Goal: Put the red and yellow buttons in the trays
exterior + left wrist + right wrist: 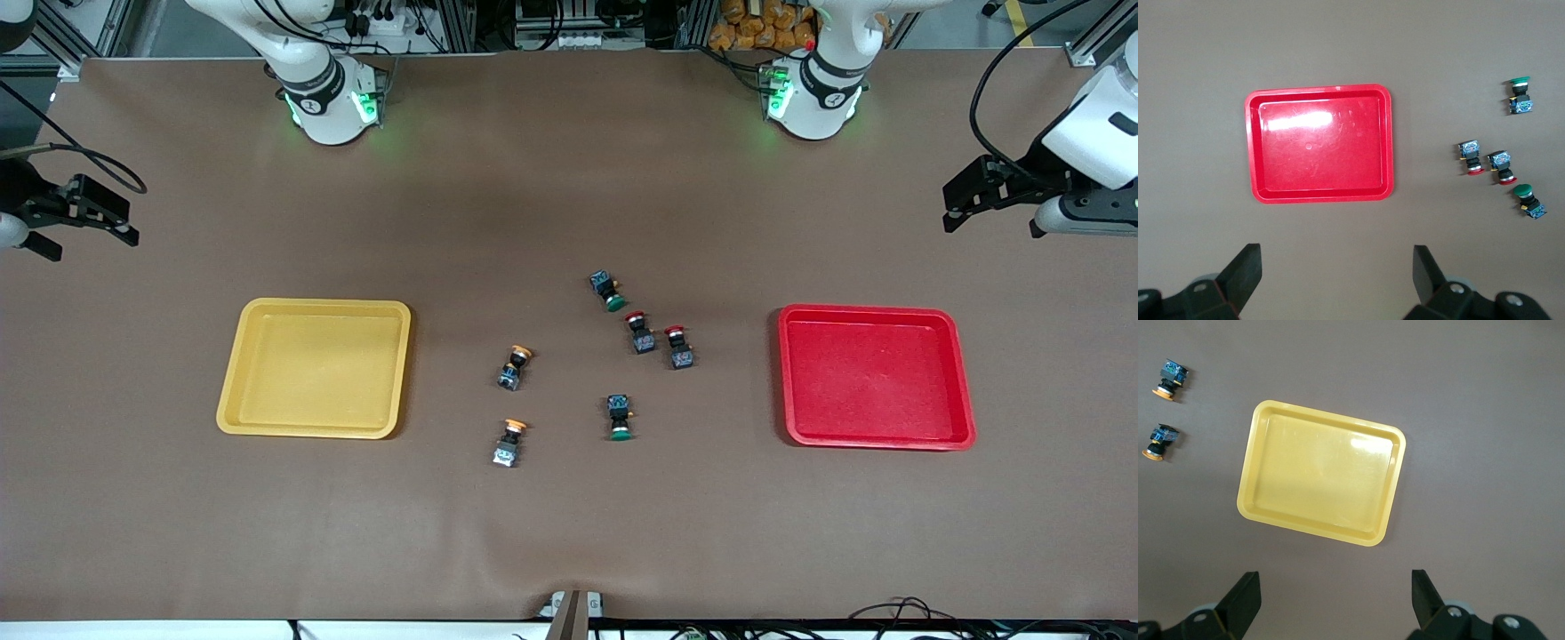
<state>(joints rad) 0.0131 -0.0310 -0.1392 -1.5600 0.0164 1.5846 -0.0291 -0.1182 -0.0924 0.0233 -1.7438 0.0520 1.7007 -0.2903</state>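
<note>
Two red-capped buttons (640, 332) (679, 347) lie side by side mid-table, toward the red tray (876, 378). Two yellow-capped buttons (515, 367) (509, 443) lie toward the yellow tray (316, 369). Both trays hold nothing. My left gripper (991, 220) hangs open and empty over the table at the left arm's end; its wrist view shows the red tray (1319, 143) and the red buttons (1471, 157) (1502, 166). My right gripper (89, 242) hangs open and empty at the right arm's end; its wrist view shows the yellow tray (1321, 473) and the yellow buttons (1169, 380) (1158, 442).
Two green-capped buttons lie among the others: one (607, 290) farther from the front camera than the red pair, one (620, 417) nearer. Both also show in the left wrist view (1520, 96) (1529, 201). Brown table all round.
</note>
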